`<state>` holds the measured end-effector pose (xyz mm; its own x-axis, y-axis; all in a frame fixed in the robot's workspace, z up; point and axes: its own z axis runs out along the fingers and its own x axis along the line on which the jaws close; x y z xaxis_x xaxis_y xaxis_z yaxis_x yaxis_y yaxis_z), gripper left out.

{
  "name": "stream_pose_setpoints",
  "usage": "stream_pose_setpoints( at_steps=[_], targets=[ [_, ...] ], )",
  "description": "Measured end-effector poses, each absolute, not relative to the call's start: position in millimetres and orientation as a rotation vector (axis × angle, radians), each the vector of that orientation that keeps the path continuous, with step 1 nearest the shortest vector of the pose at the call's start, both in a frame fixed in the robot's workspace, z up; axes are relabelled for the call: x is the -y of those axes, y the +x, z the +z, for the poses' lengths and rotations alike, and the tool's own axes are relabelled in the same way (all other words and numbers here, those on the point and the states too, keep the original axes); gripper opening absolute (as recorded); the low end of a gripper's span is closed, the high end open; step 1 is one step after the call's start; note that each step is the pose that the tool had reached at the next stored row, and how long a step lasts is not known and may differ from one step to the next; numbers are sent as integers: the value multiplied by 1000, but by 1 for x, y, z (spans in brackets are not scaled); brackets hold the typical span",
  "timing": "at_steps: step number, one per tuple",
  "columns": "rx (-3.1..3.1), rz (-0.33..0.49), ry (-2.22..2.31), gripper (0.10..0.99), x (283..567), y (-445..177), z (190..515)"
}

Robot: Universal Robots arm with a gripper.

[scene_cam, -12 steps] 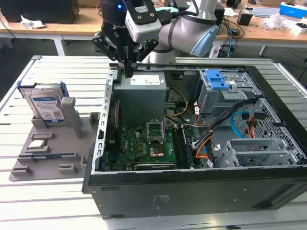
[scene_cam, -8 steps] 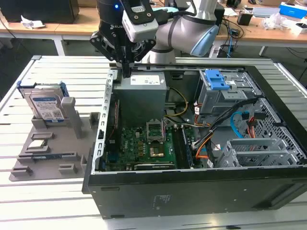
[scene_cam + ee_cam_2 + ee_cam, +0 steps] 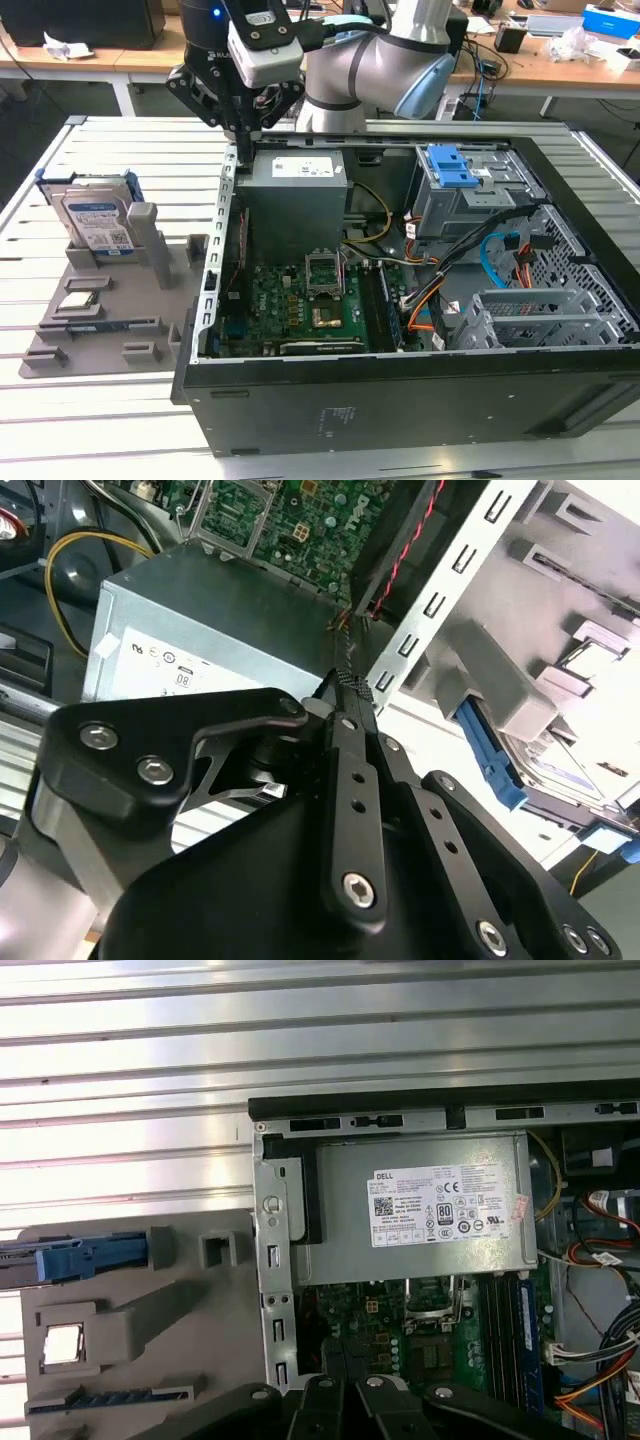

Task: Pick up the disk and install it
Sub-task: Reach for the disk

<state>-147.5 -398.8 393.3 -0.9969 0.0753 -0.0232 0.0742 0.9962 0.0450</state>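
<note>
Flat rectangular silver hard drive in a bright blue plastic carrier frame (image 3: 93,215): stands on edge in a slot of the grey moulded fixture tray (image 3: 110,320), on the exterior view's left. It is outside the open black computer case (image 3: 400,400). Its white-and-blue printed label faces the camera, the print too small to make out. The second wrist view shows its blue frame and silver face (image 3: 560,770).

Black two-finger gripper (image 3: 243,156): fingers clenched together on nothing in the second wrist view (image 3: 340,685). It hangs over the case wall nearest the tray, beside the grey metal power supply box (image 3: 295,195) and apart from the drive.

The power supply carries a white sticker with black print (image 3: 448,1205).

Tray and case sit on a slatted aluminium table (image 3: 60,420).
</note>
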Motion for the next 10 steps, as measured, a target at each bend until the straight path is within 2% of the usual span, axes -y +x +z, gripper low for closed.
stream_pose_setpoints(
  at_steps=[10],
  targets=[
    [-3114, 69, 117, 106, 399, -164, 393]
  ],
)
